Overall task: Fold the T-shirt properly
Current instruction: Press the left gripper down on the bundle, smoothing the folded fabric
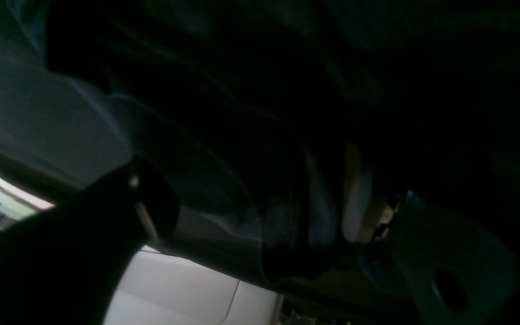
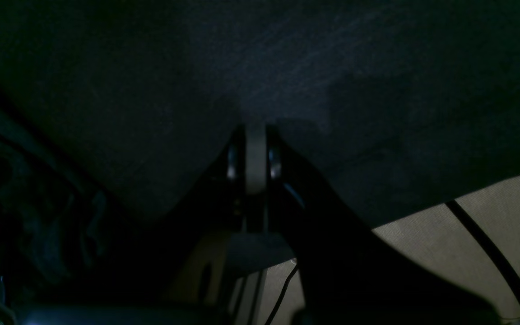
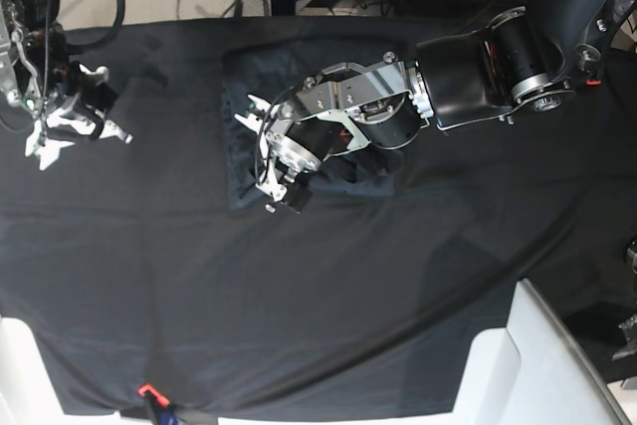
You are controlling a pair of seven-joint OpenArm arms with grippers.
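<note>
Your T-shirt (image 3: 299, 136) already lies as a compact folded square under your left gripper (image 3: 264, 151), whose jaws stand apart over it, while the right gripper (image 3: 75, 126) rests closed and empty well aside, so only tidying seems left.

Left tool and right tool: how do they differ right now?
The left tool stands open over the T-shirt at mid-table; the right tool is shut and empty, parked off the shirt on the black tablecloth near the table's edge. The left arm reaches far across; the right stays tucked back. Both hold nothing.
</note>
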